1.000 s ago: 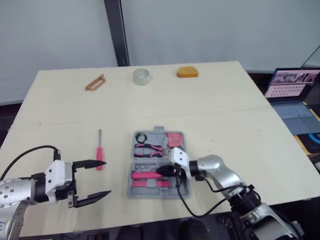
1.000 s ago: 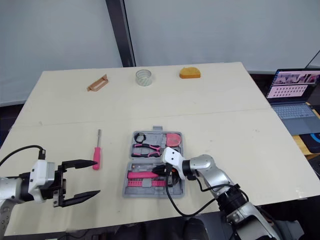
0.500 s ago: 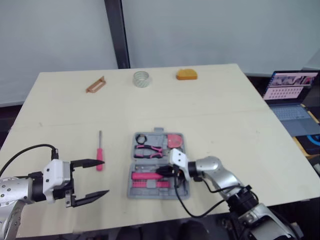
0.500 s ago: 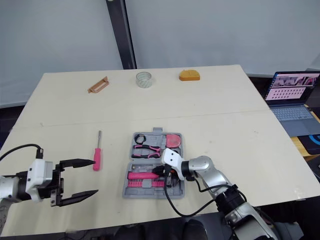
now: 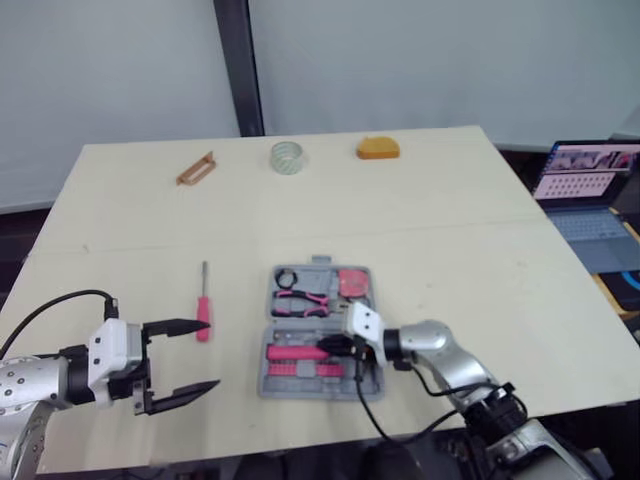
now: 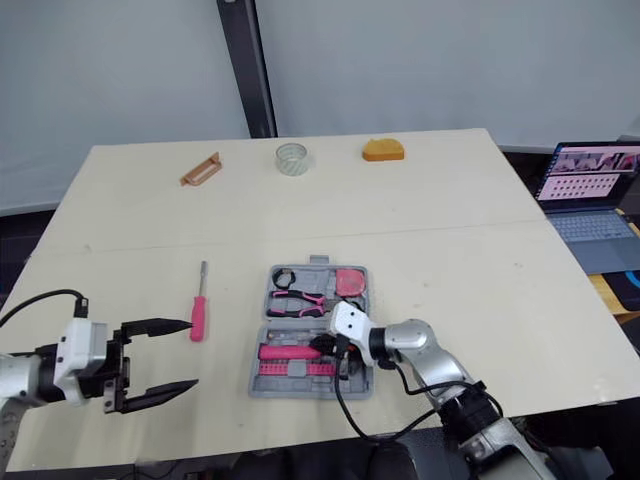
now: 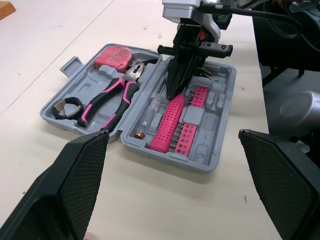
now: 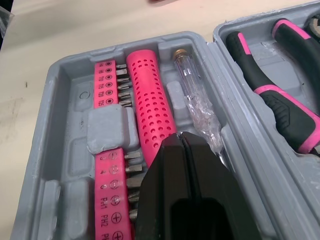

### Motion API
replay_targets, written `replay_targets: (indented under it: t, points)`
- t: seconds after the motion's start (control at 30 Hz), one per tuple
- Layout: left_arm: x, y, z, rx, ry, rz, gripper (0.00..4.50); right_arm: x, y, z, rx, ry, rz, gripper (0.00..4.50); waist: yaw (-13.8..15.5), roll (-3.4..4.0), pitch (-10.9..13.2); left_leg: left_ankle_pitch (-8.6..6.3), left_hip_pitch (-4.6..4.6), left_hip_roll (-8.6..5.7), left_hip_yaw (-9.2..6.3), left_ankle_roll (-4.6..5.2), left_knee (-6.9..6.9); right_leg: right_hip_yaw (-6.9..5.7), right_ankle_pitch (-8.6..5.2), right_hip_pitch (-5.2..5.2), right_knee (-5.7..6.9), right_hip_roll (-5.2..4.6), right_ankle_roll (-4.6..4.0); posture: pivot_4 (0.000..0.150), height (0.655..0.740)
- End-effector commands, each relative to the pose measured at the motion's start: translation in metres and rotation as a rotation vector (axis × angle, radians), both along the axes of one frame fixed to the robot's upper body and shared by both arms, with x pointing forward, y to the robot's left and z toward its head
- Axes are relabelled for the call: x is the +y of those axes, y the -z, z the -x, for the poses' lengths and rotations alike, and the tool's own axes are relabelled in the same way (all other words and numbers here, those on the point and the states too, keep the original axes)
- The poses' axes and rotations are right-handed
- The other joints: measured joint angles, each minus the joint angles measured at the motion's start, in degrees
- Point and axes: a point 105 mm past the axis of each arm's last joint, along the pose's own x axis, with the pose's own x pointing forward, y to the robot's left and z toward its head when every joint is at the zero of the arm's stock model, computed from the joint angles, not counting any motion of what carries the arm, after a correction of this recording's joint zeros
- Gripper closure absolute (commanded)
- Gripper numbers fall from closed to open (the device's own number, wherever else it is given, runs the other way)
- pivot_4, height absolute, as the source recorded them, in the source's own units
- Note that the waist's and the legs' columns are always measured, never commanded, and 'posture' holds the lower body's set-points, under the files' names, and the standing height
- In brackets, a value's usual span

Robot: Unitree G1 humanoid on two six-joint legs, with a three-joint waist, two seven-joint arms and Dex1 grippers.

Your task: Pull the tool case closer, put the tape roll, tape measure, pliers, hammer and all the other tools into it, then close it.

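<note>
Eng: Fingers first: your right gripper (image 8: 181, 136) is pinched closed on nothing, with its tip down in the tool case (image 7: 207, 165) at the pink handle (image 8: 150, 100). Contact looks likely, can't confirm. Left gripper (image 5: 200, 355) is spread wide and empty, hovering just beside the screwdriver (image 5: 203, 318).

Op: Progress?

Eng: Case sits close in front of you, lid open. Pliers (image 7: 112, 97), tape roll and what I read as the tape measure (image 7: 114, 55) are seated in it. Left for you: screwdriver on the table near the case. Hammer: can't identify one. Then shut the lid. I'd call it mostly done.
</note>
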Motion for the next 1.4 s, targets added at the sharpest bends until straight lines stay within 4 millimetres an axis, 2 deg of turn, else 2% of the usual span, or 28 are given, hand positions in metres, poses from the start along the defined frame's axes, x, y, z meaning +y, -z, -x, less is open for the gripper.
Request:
replay_targets:
  t: [0.03, 0.17, 0.23, 0.3, 0.43, 0.6, 0.7, 0.8, 0.93, 0.97, 1.1, 1.17, 1.27, 1.4]
  points:
    - [-0.006, -0.003, -0.002, -0.024, 0.008, 0.035, 0.00, 0.000, -0.016, 0.004, -0.009, -0.006, -0.021, 4.46, 0.0, 0.14, 0.4, 0.00, 0.00, 0.00, 0.03, 0.00, 0.01, 0.03, 0.00, -0.01, 0.01, 0.00, 0.01, 0.150, 0.7400]
    - [-0.010, -0.002, -0.005, -0.018, 0.019, 0.055, 0.00, 0.005, -0.059, 0.008, -0.089, -0.046, -0.104, 4.46, 0.0, 0.21, 1.2, 0.01, -0.43, 0.03, 0.08, -0.01, 0.09, 0.10, 0.01, -0.53, 0.19, 0.02, 0.02, 0.150, 0.7400]
    - [-0.012, -0.003, -0.006, -0.010, 0.027, 0.061, 0.00, -0.001, -0.079, 0.010, -0.133, -0.047, -0.130, 4.46, -0.1, 0.13, 1.4, 0.02, -0.96, 0.03, 0.14, -0.03, 0.29, 0.13, 0.02, -1.18, 0.44, 0.02, 0.03, 0.150, 0.7400]
    - [-0.012, -0.003, -0.006, -0.003, 0.029, 0.058, 0.00, -0.013, -0.090, 0.015, -0.141, -0.047, -0.107, 4.46, 0.0, 0.06, 1.5, 0.02, -0.94, 0.03, 0.23, -0.02, 0.30, 0.13, 0.02, -1.19, 0.45, 0.00, 0.03, 0.150, 0.7400]
    - [-0.009, -0.001, -0.005, 0.010, 0.007, 0.055, 0.00, -0.041, -0.097, 0.032, -0.106, -0.048, -0.043, 4.46, 0.3, -0.18, 1.8, 0.00, -0.93, 0.04, 0.24, 0.01, 0.31, 0.12, 0.02, -1.17, 0.43, -0.01, 0.04, 0.150, 0.7400]
    - [0.004, 0.010, 0.010, 0.055, -0.068, 0.038, 0.00, -0.081, -0.080, 0.060, 0.031, -0.016, 0.067, 4.46, 0.2, -0.43, 2.3, -0.03, -0.94, 0.04, 0.27, 0.06, 0.32, 0.15, 0.03, -1.16, 0.40, -0.03, 0.03, 0.150, 0.7400]
    - [0.010, 0.022, 0.028, 0.109, -0.110, 0.033, 0.00, -0.099, -0.071, 0.074, 0.095, 0.017, 0.106, 3.61, 0.1, -0.57, 2.4, -0.05, -0.89, 0.04, 0.39, 0.10, 0.25, 0.23, 0.03, -1.18, 0.32, -0.03, 0.05, 0.150, 0.7400]
    - [0.014, 0.034, 0.045, 0.159, -0.114, 0.007, 0.00, -0.111, -0.061, 0.084, 0.134, 0.037, 0.125, 2.17, 0.3, -0.69, 2.5, -0.06, -0.87, 0.05, 0.39, 0.10, 0.28, 0.23, 0.04, -1.16, 0.33, -0.03, 0.05, 0.150, 0.7400]
    - [0.015, 0.036, 0.049, 0.165, -0.117, 0.003, 0.00, -0.117, -0.052, 0.088, 0.145, 0.046, 0.126, 0.16, 1.0, -0.76, 2.6, -0.07, -0.88, 0.06, 0.36, 0.11, 0.60, 0.27, 0.10, -1.13, 0.30, -0.04, 0.00, 0.150, 0.7400]
    - [0.014, 0.036, 0.049, 0.161, -0.115, 0.001, 0.00, -0.117, -0.050, 0.088, 0.141, 0.048, 0.121, 0.03, 1.2, -0.76, 2.6, -0.07, -0.87, 0.07, 0.37, 0.12, 0.64, 0.28, 0.13, -1.11, 0.30, -0.04, -0.03, 0.150, 0.7400]
    - [0.015, 0.027, 0.039, 0.065, -0.176, -0.011, 0.00, -0.122, -0.045, 0.082, 0.081, 0.074, 0.098, 0.03, 1.6, -0.76, 2.6, -0.18, -0.91, 0.07, 0.39, 0.17, 0.74, 0.33, 0.15, -1.11, 0.26, -0.03, -0.03, 0.150, 0.7400]
    - [0.019, 0.021, 0.030, 0.046, -0.295, 0.034, 0.00, -0.128, -0.046, 0.072, -0.021, 0.116, 0.106, 0.03, 1.6, -0.78, 2.7, -0.20, -0.92, 0.07, 0.39, 0.19, 0.75, 0.32, 0.17, -1.09, 0.31, -0.03, 0.00, 0.150, 0.7400]
    - [0.021, 0.007, 0.017, 0.093, -0.562, 0.231, 0.00, -0.124, -0.069, 0.070, -0.167, 0.123, -0.130, 0.03, 1.6, -0.84, 2.7, -0.21, -0.92, 0.07, 0.40, 0.21, 0.79, 0.33, 0.22, -1.02, 0.34, -0.03, 0.09, 0.150, 0.7400]
    - [0.018, 0.001, 0.015, 0.129, -0.695, 0.283, 0.00, -0.131, -0.065, 0.080, -0.225, 0.109, -0.145, 0.03, 1.5, -0.77, 2.7, -0.23, -0.87, 0.08, 0.38, 0.25, 0.87, 0.37, 0.27, -0.90, 0.35, -0.03, 0.16, 0.150, 0.7400]
